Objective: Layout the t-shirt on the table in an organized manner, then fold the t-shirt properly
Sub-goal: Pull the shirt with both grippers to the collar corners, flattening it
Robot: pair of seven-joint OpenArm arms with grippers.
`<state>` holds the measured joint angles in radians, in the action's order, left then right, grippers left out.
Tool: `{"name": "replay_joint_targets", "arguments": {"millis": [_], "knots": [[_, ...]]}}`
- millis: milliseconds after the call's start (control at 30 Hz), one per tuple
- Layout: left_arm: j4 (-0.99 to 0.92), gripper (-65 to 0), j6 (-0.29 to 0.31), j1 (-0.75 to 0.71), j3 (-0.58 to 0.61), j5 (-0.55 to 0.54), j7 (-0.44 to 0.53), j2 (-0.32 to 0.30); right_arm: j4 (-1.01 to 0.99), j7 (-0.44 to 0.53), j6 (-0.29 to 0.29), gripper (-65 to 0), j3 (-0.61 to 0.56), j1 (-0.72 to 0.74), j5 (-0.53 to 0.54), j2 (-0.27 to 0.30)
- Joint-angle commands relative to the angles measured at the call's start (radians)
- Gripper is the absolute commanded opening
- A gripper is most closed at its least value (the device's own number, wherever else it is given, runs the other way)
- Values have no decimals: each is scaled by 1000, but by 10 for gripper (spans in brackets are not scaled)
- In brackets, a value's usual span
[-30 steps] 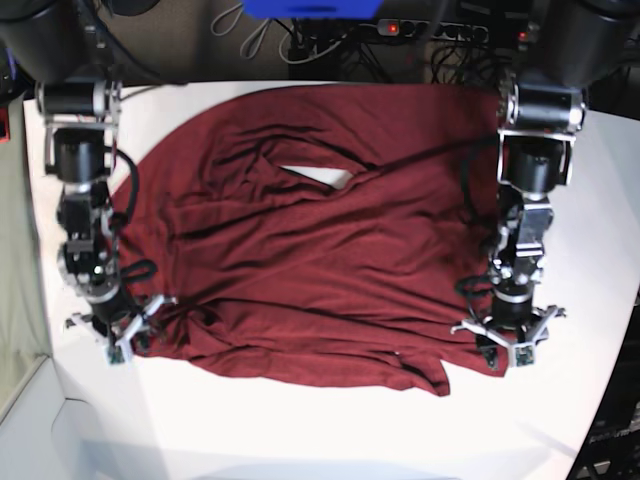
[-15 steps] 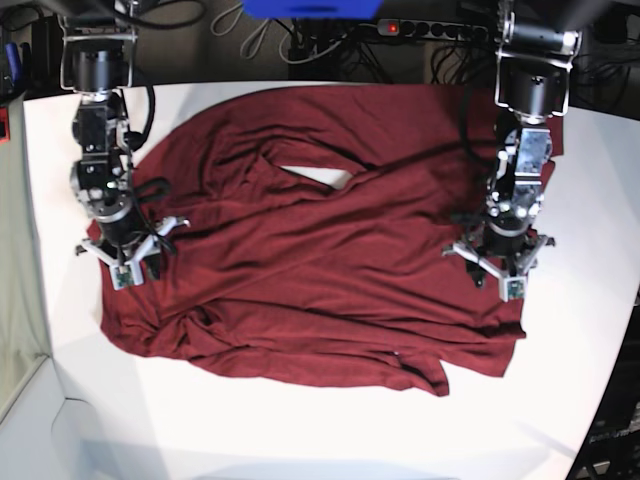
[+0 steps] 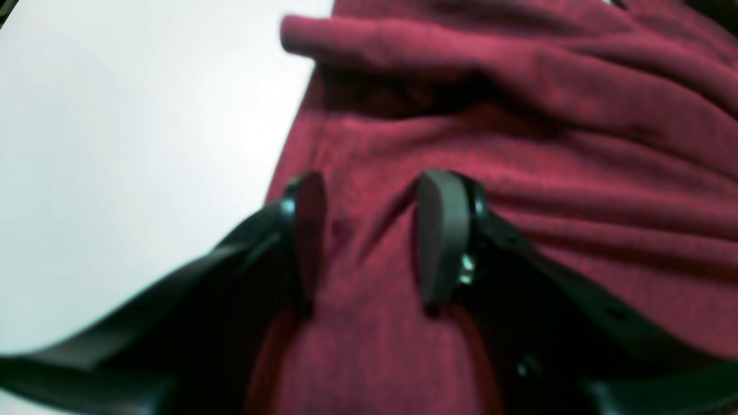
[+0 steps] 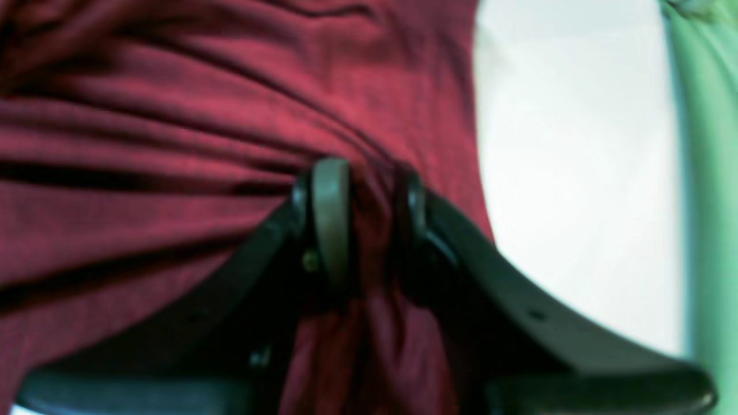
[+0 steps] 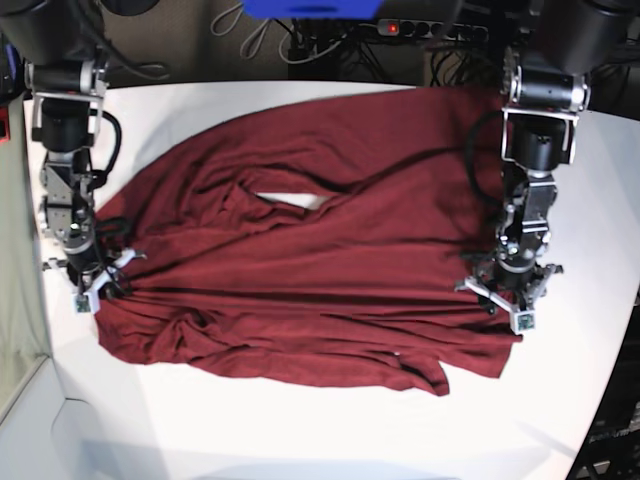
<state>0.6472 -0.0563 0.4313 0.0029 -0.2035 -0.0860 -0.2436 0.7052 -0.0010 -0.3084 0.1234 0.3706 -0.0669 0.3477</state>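
The maroon t-shirt (image 5: 310,270) lies spread across the white table (image 5: 300,430), wrinkled, with long creases running side to side and a small gap of bare tabletop showing through near its upper middle. Its lower hem is uneven, with a little flap hanging down toward the near edge.

My right gripper (image 4: 369,219) sits at the shirt's edge on the left of the base view (image 5: 88,285). In my right wrist camera the two pads stand close together with a bunched ridge of red cloth pinched between them; fabric gathers into tight pleats that radiate from the grip, and more cloth hangs down between the finger arms toward the lens. White tabletop shows just beside the grip, and a green strip (image 4: 706,173) runs along the far side of that view (I cannot make out what it is).

My left gripper (image 3: 369,236) is at the opposite edge of the shirt, on the right of the base view (image 5: 510,300). My left wrist camera shows the two fingers a moderate gap apart, with shirt fabric filling the space between them. The picture is blurred, and I cannot tell whether the pads are pressing on a fold or merely resting over the cloth. A thick rolled fold of the shirt lies ahead of the fingertips, and bare table begins just beside the pad on the outer side.

Behind the table, cables and a power strip (image 5: 430,30) run along the back.
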Motion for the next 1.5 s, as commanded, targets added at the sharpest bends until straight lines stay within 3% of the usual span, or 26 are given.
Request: {"name": "replay_joint_targets", "arguments": {"millis": [0,200,467,600,767,867,1200,1467], "knots": [[6,-388,-9,16,1,6,16,-7,3,-20,8,-535,17,11,-11,20],[20,-388,-9,14,-1,5,162,-7,23,-20,8,-535,57,28,-12,20],[285,-388,-10,-104,-4,3,162,-9,267,-27,8,-535,57,-57,-11,-12],[487,-388,-12,-229,-4,0,85,-7,388,-27,8,-535,57,-117,-12,-37],[705,-388,-10,-420,-4,-103,-61,-9,525,-27,8,-535,58,-223,-12,-52],[777,-388,-10,-523,-4,-116,-94,-12,580,-27,8,-535,61,-282,-11,-74],[785,-388,-10,-673,-4,-115,-96,-30,626,-29,7,-535,184,-407,-11,-170],[716,-388,-10,-670,-22,-121,-94,-87,624,-29,7,-535,186,-497,-11,-177]]}}
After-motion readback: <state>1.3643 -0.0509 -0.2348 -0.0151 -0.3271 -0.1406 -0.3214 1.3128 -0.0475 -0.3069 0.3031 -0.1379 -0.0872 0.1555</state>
